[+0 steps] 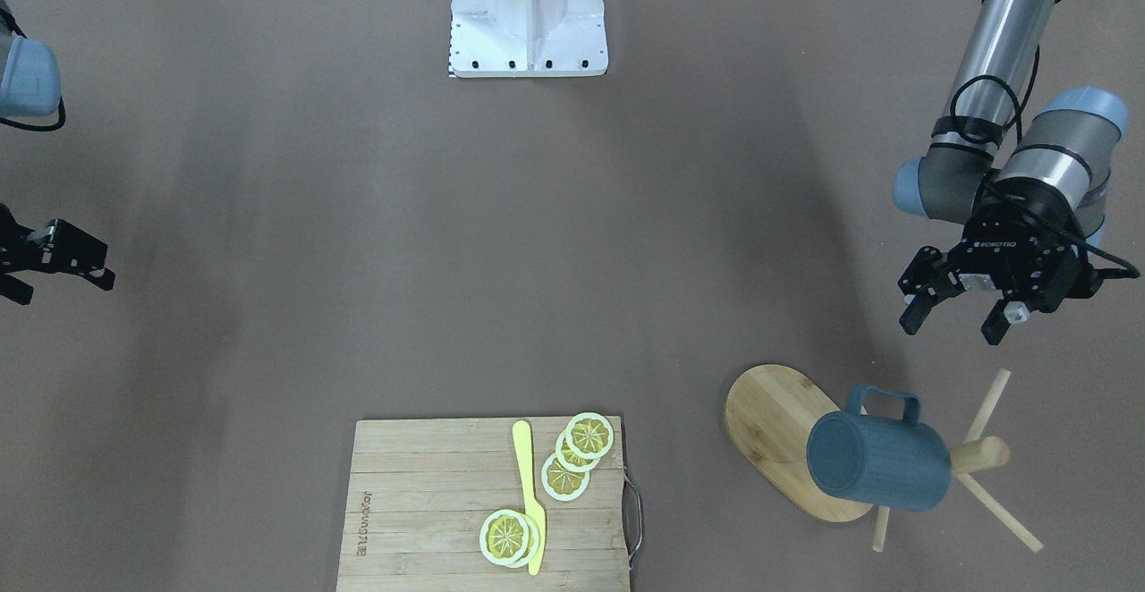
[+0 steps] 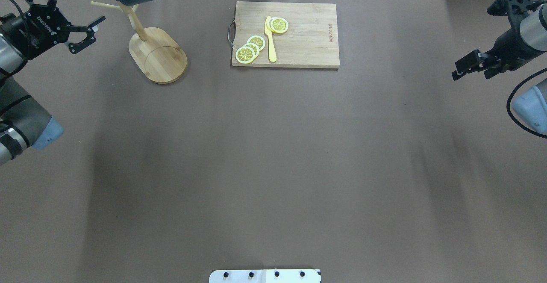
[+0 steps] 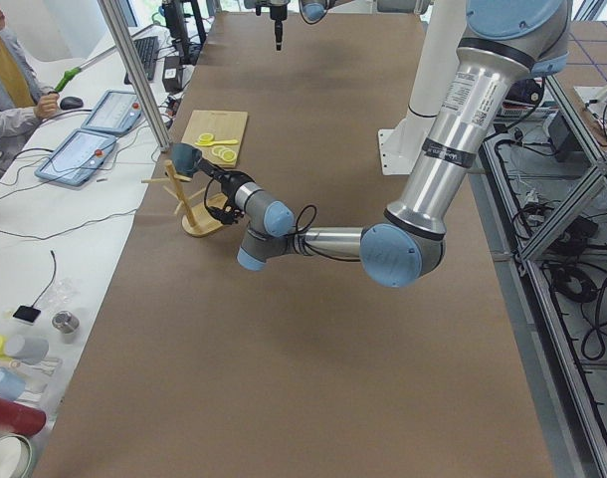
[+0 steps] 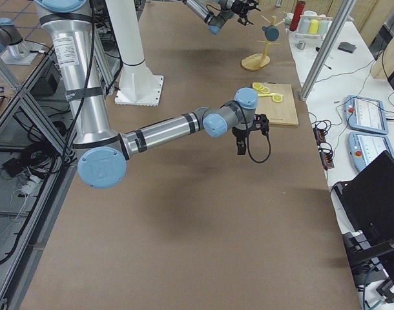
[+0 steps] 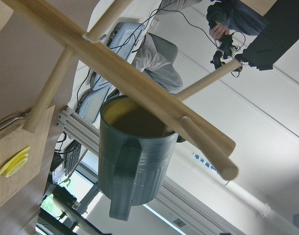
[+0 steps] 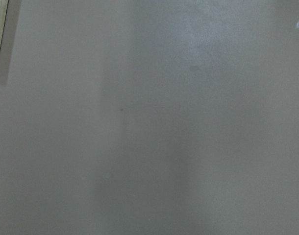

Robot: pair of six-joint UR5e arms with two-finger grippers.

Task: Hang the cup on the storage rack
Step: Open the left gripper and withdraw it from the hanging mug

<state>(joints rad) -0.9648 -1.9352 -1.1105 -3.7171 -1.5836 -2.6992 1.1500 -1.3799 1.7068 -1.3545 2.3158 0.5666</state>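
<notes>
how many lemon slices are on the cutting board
5 lemon slices, all on the cutting board: three overlapping on one side of the yellow knife, two stacked against its other side, one mostly covered. More could hide underneath.

Wooden cutting board sits on the brown table, yellow knife lying along it, lemon slices fanned either side, metal handle at one edge.

Matt slate-blue cup, its wall faintly ribbed. Storage rack of pale, smooth bamboo with visible grain. The slatted cutting board is a duller wood; the yellow knife looks like plastic. Brown worktop, matt throughout. Left arm of shiny silver metal.
</notes>
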